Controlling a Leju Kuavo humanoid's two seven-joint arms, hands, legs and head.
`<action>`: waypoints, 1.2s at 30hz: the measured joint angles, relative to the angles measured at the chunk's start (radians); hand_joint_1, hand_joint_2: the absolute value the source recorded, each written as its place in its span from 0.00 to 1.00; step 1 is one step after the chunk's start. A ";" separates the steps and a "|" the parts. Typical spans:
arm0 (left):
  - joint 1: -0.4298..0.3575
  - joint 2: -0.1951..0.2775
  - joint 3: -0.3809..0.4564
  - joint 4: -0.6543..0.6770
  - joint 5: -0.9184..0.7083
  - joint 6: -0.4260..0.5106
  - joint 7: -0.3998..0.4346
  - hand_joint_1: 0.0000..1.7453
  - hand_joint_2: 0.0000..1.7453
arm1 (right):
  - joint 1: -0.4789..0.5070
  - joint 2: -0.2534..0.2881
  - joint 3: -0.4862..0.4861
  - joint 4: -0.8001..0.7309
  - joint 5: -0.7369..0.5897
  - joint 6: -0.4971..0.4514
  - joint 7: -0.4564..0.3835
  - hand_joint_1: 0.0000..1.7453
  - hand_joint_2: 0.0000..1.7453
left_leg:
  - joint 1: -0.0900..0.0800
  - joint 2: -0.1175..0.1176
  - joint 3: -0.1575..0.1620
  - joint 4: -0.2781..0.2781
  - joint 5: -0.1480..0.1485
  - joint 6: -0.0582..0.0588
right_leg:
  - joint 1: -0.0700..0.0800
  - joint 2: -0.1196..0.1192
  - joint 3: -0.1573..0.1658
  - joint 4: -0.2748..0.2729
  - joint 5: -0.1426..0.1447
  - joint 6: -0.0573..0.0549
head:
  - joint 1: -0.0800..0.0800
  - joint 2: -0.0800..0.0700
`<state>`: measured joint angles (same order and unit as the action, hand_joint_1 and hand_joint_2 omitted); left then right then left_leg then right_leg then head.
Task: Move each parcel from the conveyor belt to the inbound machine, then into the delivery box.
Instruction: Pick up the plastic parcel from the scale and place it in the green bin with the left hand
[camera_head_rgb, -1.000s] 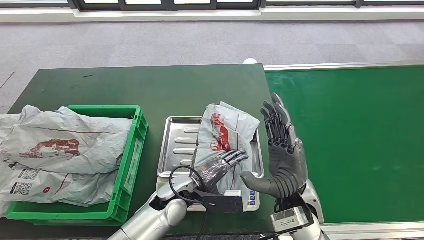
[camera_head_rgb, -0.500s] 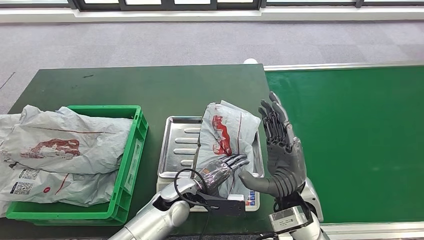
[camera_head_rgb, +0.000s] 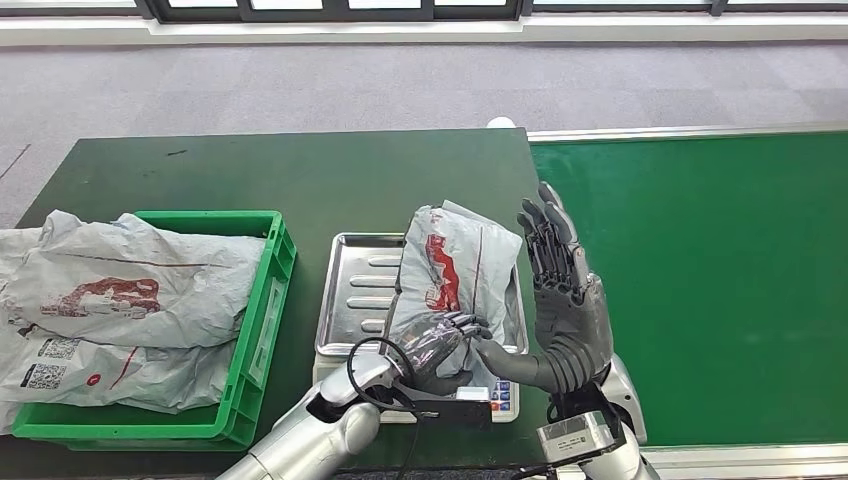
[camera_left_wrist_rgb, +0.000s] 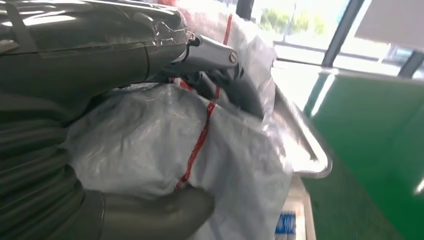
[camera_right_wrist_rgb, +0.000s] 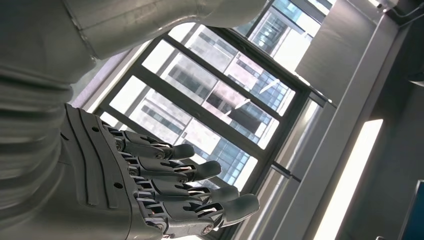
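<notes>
A grey plastic parcel (camera_head_rgb: 462, 262) with red print lies along the right side of the inbound machine's steel tray (camera_head_rgb: 355, 290). My left hand (camera_head_rgb: 437, 338) grips the parcel's near end, fingers curled into the wrapping. In the left wrist view the thumb (camera_left_wrist_rgb: 150, 215) and the fingers (camera_left_wrist_rgb: 220, 60) clamp the crumpled parcel (camera_left_wrist_rgb: 165, 135) between them. Just right of the tray, my right hand (camera_head_rgb: 562, 300) stands upright and open, palm toward the parcel, holding nothing. Its spread fingers (camera_right_wrist_rgb: 200, 170) show against windows in the right wrist view.
A green crate (camera_head_rgb: 264, 300) left of the tray holds several grey parcels (camera_head_rgb: 120, 290) that spill over its left side. The green conveyor belt (camera_head_rgb: 700, 280) runs along the right. The machine's button panel (camera_head_rgb: 505, 395) sits at the tray's near right corner.
My left hand's fingers, stretched flat over the parcel a second ago, have curled in and now grip its near end. The right hand has stayed still beside the tray.
</notes>
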<state>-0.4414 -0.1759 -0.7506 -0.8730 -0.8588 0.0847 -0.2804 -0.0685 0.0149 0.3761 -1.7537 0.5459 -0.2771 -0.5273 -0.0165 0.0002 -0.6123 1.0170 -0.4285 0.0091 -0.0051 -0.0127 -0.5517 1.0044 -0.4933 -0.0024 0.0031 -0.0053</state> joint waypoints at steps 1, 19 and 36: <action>0.003 0.003 0.002 -0.016 -0.004 0.013 0.005 1.00 1.00 | 0.000 0.000 0.000 0.000 0.000 0.001 0.001 0.00 1.00 | 0.000 0.000 0.000 0.000 0.000 0.000 | 0.000 0.000 0.000 0.000 0.000 0.000 | 0.000 0.000; 0.070 0.034 0.089 -0.218 -0.014 0.050 0.019 1.00 1.00 | 0.019 0.017 -0.006 -0.036 0.012 0.015 0.014 0.00 1.00 | 0.000 0.000 0.000 0.000 0.000 0.000 | 0.000 0.000 -0.001 0.000 0.000 0.000 | 0.000 0.000; 0.093 0.055 0.119 -0.284 0.003 0.038 0.014 0.51 1.00 | 0.029 0.024 -0.026 -0.047 0.017 0.016 0.014 0.00 1.00 | 0.000 0.000 0.000 0.000 0.000 0.000 | 0.000 0.000 0.000 0.000 0.000 0.000 | 0.000 0.000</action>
<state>-0.3487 -0.1211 -0.6312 -1.1566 -0.8558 0.1230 -0.2661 -0.0395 0.0393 0.3506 -1.8006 0.5627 -0.2613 -0.5135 -0.0164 0.0001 -0.6125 1.0169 -0.4286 0.0091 -0.0051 -0.0127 -0.5522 1.0044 -0.4934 -0.0024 0.0031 -0.0053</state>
